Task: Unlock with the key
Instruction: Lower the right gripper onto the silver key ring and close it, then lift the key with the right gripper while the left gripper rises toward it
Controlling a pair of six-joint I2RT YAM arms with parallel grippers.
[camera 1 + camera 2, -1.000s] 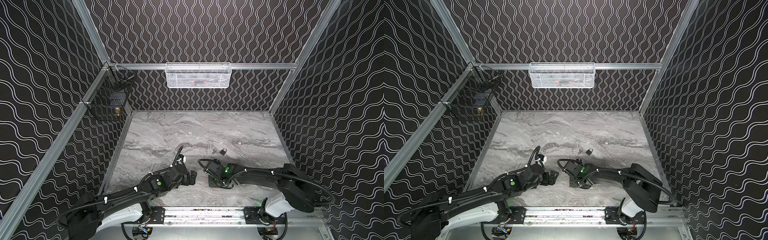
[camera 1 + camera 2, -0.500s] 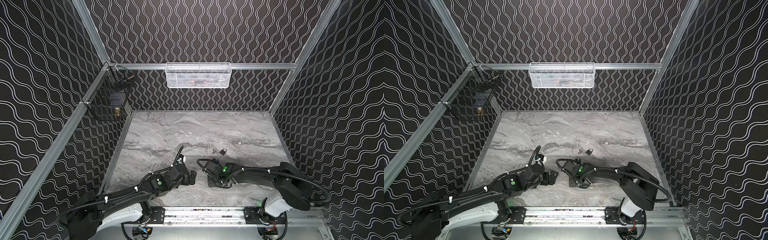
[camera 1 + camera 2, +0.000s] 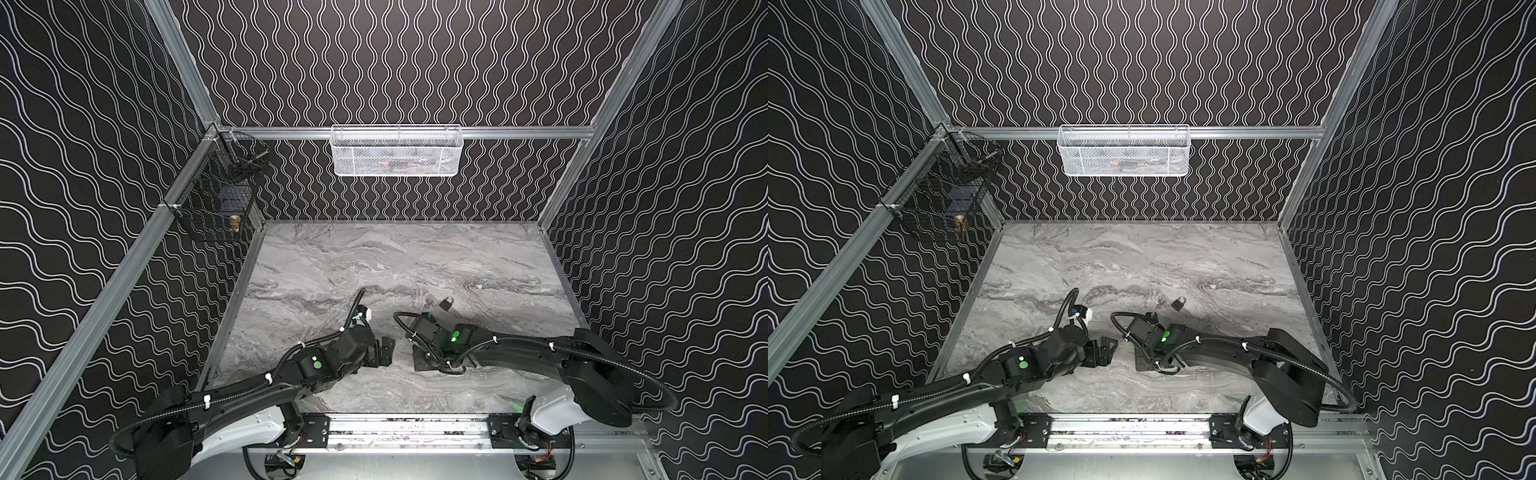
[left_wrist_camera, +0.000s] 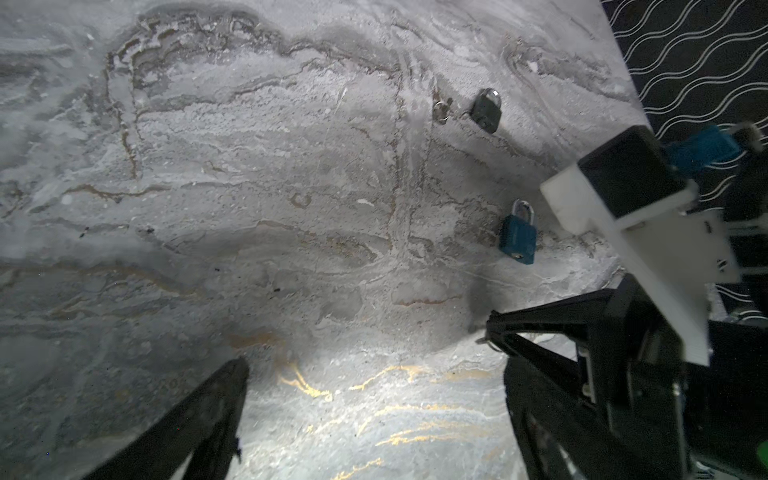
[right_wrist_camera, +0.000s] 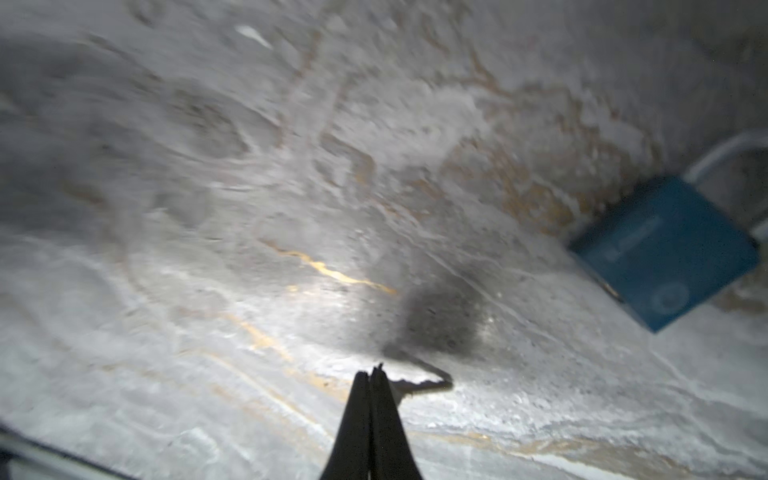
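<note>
Low over counter (image 3: 374, 257) — right hand (image 5: 371, 374) pinched shut, apparently on key (image 5: 424, 386); left hand (image 3: 386, 353) spread, empty. Blue padlock (image 4: 517, 237) untouched — insertion, turn remain.

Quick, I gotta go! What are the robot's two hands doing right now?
Left gripper: open, empty.
Right gripper: shut, seemingly pinching the key.

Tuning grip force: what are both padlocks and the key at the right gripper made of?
Blue padlock: blue coated or painted body, likely metal; bare silvery shackle. Dark padlock: dark grey, dull sheen, probably metal; shiny shackle. Key: pale and bright, probably bare metal, too blurred to confirm.
</note>
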